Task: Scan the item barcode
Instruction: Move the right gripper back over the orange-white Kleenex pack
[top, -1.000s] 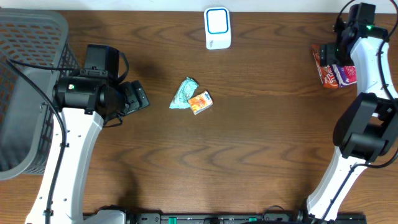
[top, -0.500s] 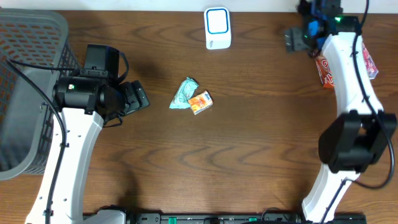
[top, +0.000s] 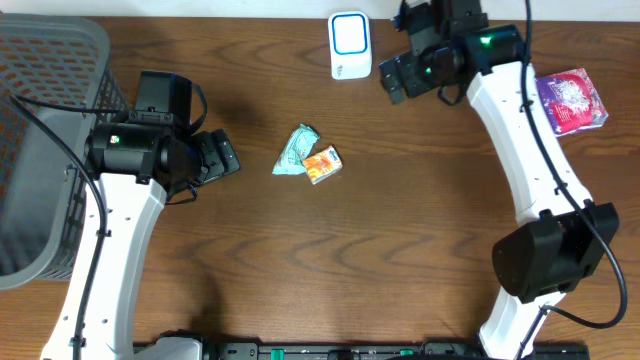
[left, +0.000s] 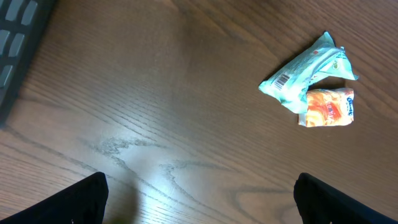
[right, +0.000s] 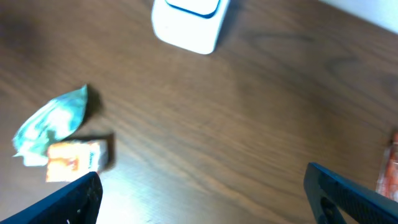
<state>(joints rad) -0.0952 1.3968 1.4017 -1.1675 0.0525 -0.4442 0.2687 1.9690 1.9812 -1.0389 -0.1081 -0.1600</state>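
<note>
We're at the pick step, nothing held.
Left gripper (top: 227, 157) and right gripper (top: 393, 78) fingers apart; next, right drops onto the white scanner.

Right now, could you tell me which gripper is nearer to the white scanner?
Right. The right gripper hovers just right of the white scanner in the overhead view; the left gripper sits far off toward lower left, beyond the green packet.
</note>
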